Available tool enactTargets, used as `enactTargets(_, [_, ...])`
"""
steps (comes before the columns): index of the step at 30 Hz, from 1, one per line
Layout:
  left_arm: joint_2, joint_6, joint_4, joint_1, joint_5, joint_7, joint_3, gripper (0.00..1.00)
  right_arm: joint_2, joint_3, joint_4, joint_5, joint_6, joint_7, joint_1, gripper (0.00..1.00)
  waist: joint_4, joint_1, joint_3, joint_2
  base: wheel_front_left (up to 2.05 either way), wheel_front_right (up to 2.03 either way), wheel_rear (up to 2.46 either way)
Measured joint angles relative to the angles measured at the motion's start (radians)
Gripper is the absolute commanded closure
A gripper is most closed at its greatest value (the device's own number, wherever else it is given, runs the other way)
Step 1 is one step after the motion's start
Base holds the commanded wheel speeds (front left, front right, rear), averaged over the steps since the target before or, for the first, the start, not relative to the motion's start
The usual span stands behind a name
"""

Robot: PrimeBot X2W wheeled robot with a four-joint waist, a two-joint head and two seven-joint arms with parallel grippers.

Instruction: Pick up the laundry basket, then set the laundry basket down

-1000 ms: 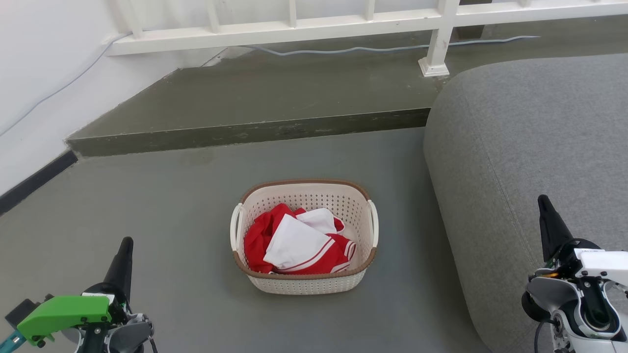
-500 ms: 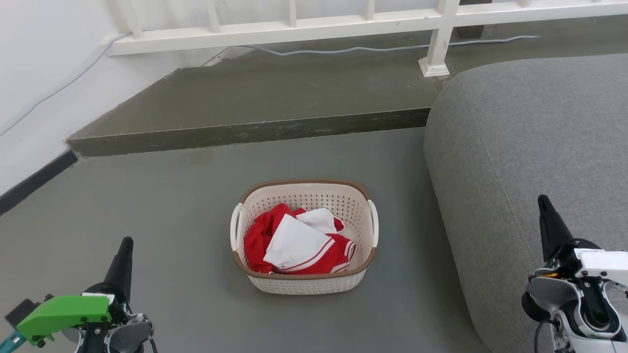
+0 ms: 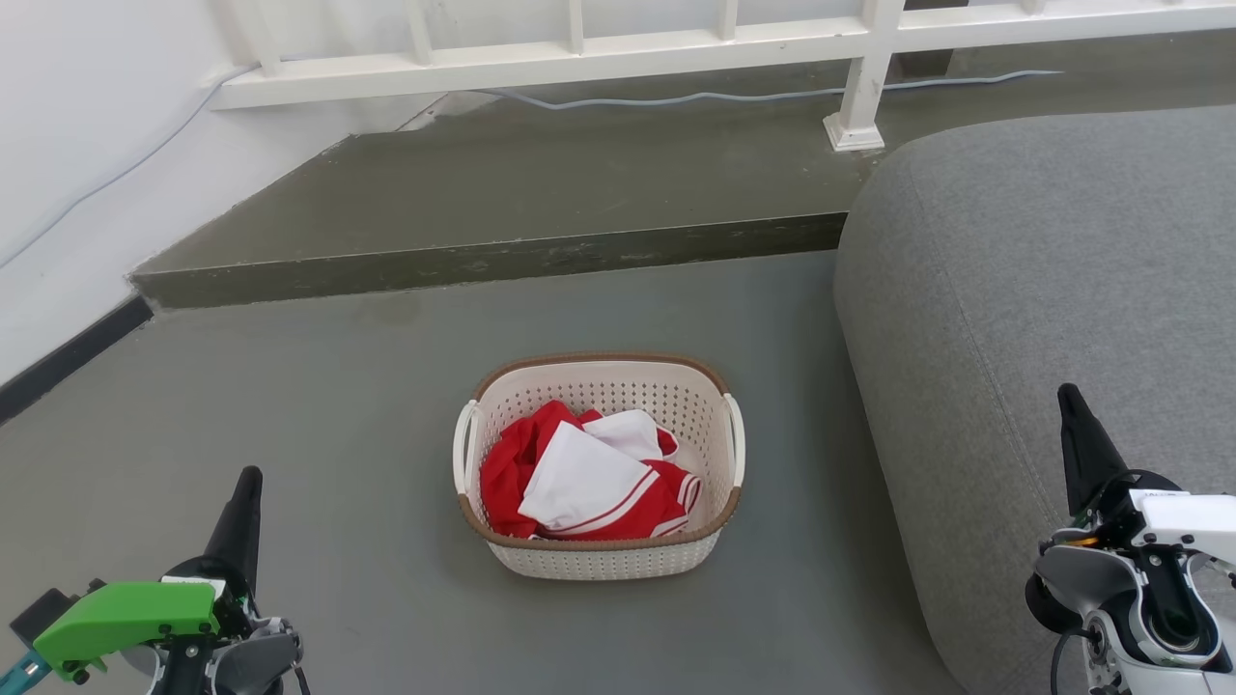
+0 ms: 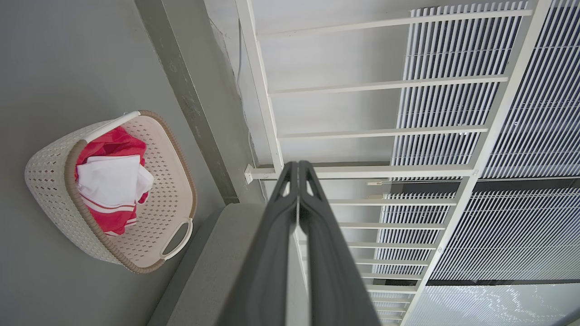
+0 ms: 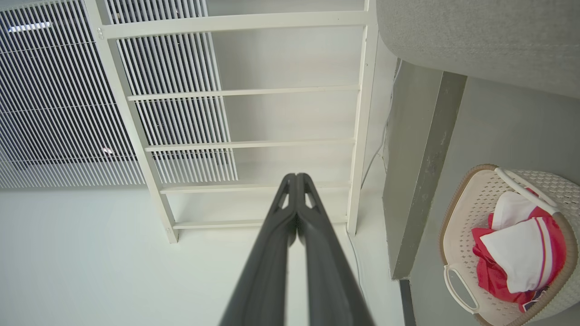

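Cream perforated plastic laundry basket [image 3: 599, 562], brown-rimmed, stood on the floor beside the grey upholstered sofa [image 3: 1014, 290], long axis crosswise, a handle facing each arm. Left gripper [image 3: 247, 485] and right gripper [image 3: 1072, 410]: fingers pressed together, empty, well short of it; left judged nearer.

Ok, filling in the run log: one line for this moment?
phase: pre-grasp | laundry basket: on floor, untouched | left gripper: shut | right gripper: shut

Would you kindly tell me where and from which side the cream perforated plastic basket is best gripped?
The cream laundry basket sits upright with white loop handles jutting from its short sides; likely left pincer on the left handle, right pincer on the right, each from outside.
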Motion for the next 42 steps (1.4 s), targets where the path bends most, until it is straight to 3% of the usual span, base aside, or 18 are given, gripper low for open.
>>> enactTargets(42, [0.000,0.000,0.000,0.000,0.000,0.000,0.000,1.00,0.001,-0.002,0.000,0.000,0.000,0.000,0.000,1.00,0.000,0.0000,0.000,0.0000,0.00,0.00,0.00])
